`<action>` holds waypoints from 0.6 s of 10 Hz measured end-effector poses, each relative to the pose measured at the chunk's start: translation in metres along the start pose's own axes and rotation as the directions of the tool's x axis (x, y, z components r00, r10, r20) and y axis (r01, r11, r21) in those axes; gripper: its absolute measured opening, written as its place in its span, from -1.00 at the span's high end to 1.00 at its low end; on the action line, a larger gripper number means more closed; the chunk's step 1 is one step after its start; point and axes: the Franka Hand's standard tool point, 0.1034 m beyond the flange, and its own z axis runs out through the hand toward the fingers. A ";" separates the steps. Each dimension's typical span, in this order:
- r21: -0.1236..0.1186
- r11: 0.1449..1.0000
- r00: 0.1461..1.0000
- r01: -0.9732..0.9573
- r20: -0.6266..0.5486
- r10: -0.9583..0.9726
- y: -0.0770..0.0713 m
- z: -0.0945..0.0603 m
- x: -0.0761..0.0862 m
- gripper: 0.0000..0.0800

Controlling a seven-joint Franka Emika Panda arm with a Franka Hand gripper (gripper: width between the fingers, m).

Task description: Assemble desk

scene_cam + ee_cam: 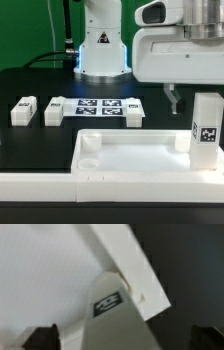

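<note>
The gripper (125, 338) hung released over the upright leg (205, 128), its fingers (44, 336) spread clear of it. The leg stood on the desk slab (120, 150) at the exterior view's lower right. Its socket was hidden, and only one finger showed there.

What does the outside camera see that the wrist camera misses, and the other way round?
Only the exterior view: three loose legs, the marker board, the robot's base and an empty round socket in the slab. Only the wrist view: both tips of the open claw, either side of the upright leg. Both: that tagged leg standing at the slab's corner.
</note>
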 end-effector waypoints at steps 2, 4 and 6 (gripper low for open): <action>-0.025 0.978 0.978 0.206 -0.018 -0.206 -0.003 0.000 0.000 -0.62; -0.023 0.986 0.986 0.168 -0.018 -0.168 -0.002 0.001 0.001 -0.56; -0.020 0.997 0.997 0.069 -0.020 -0.069 -0.003 0.001 0.000 -0.09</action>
